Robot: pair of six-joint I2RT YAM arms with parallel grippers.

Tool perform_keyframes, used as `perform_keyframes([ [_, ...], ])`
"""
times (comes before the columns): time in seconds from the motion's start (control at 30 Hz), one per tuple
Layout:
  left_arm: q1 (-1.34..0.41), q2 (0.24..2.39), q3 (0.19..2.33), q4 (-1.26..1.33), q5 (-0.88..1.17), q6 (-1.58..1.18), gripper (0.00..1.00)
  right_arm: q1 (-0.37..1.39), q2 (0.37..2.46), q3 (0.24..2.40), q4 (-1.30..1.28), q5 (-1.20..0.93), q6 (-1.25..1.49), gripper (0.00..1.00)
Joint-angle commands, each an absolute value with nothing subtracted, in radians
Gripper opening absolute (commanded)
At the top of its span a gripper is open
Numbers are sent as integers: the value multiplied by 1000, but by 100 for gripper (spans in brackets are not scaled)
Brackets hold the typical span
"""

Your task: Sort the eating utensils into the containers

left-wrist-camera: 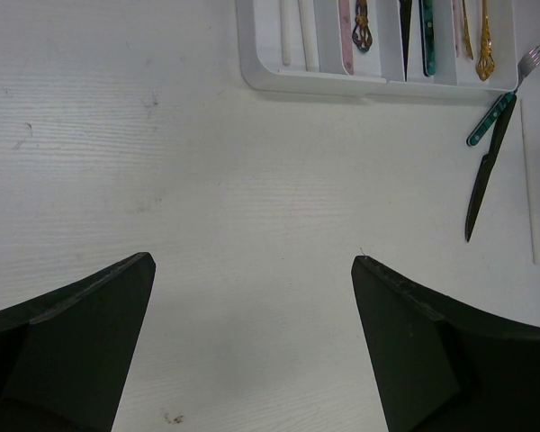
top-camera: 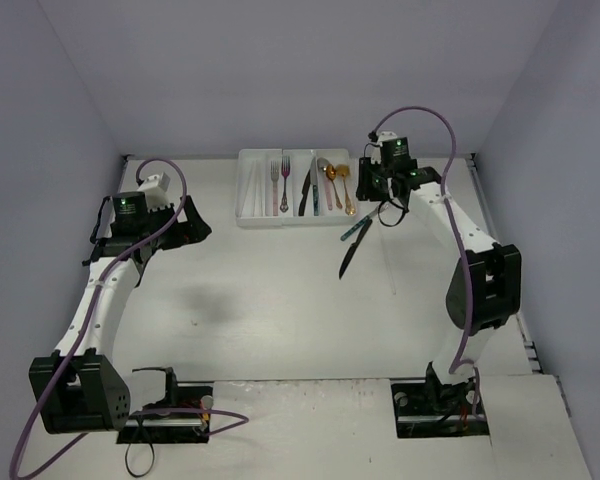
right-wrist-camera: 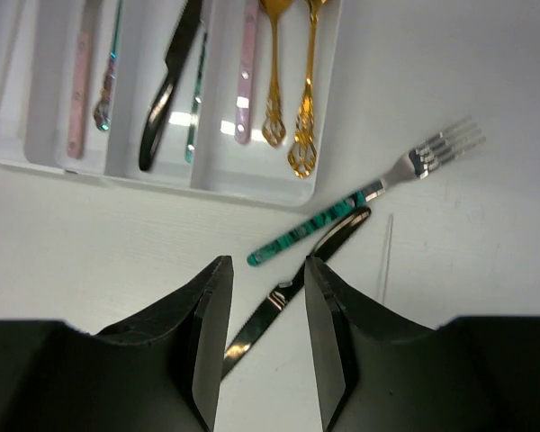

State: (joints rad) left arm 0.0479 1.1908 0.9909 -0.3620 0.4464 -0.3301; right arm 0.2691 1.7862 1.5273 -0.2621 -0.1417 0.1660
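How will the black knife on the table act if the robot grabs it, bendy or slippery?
Probably stiff: the black knife looks straight and solid. Its glossy shine suggests slippery. Lying flat, it likely won't roll, though the teal-handled fork close beside it might get nudged.

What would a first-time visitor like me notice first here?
Most likely the white cutlery tray at the far middle of the table, its compartments holding gold, pink-handled and black utensils. Next, the teal-handled fork and black knife lying loose just off its near right corner, with the right gripper hovering open above them.
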Motion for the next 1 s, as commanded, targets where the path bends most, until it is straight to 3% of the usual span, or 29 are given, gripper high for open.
perform_keyframes([
  [0.0, 55, 1164, 1029, -318, 444, -346, 91, 264, 1856, 1443, -324, -51, 274, 35],
  [0.57, 55, 1164, 1017, -326, 430, -332, 91, 269, 2022, 1474, -343, -27, 435, 43],
  [0.97, 60, 1163, 1008, -329, 419, -314, 91, 303, 2137, 1545, -396, 120, 455, 38],
])
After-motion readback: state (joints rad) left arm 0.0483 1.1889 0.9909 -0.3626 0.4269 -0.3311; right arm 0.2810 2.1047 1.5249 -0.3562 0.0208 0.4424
